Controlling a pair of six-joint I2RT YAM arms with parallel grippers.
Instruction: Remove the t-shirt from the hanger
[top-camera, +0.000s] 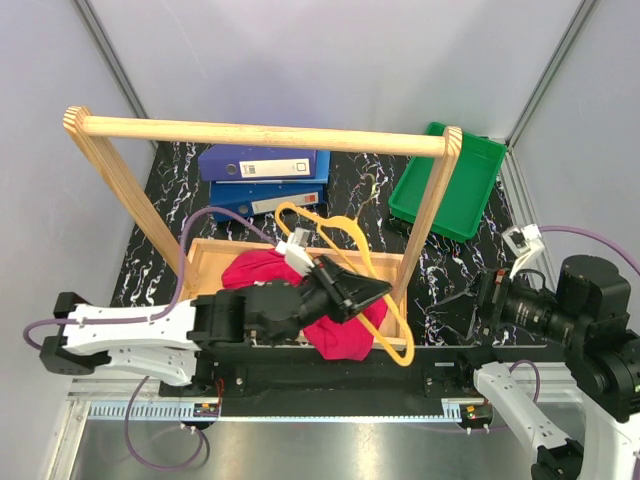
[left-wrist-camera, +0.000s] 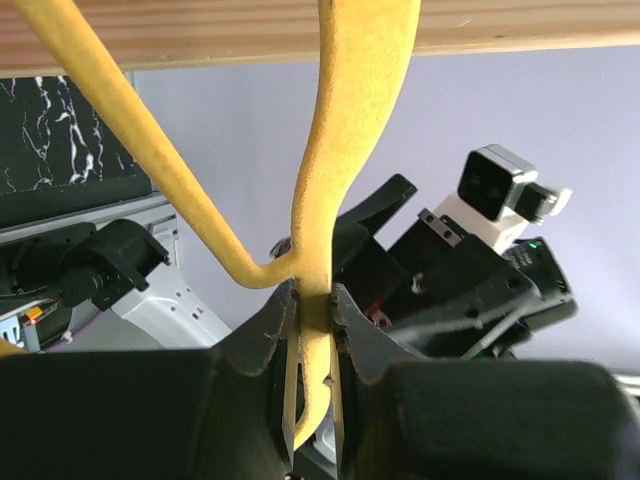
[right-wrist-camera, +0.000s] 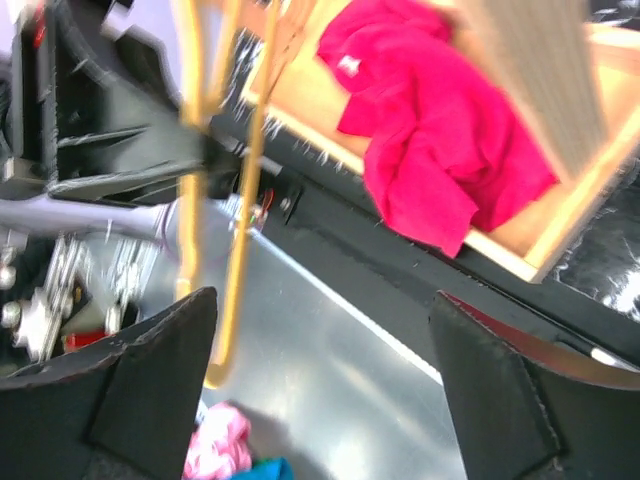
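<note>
The left gripper (left-wrist-camera: 312, 300) is pinching the yellow hanger (left-wrist-camera: 350, 120) tight between its jaws. The t-shirt (right-wrist-camera: 430, 130) is lying crumpled in the wooden tray (top-camera: 197, 265), beneath those jaws and spilling over its near edge. The right gripper (right-wrist-camera: 322, 300) is hovering with jaws spread wide, gripping nothing, the t-shirt beyond them.

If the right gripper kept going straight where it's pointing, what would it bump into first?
Most likely the shiny metal sheet, which fills the gap ahead of the open right gripper. The yellow hanger hangs just beside that line and might be brushed; depth is hard to judge.
</note>
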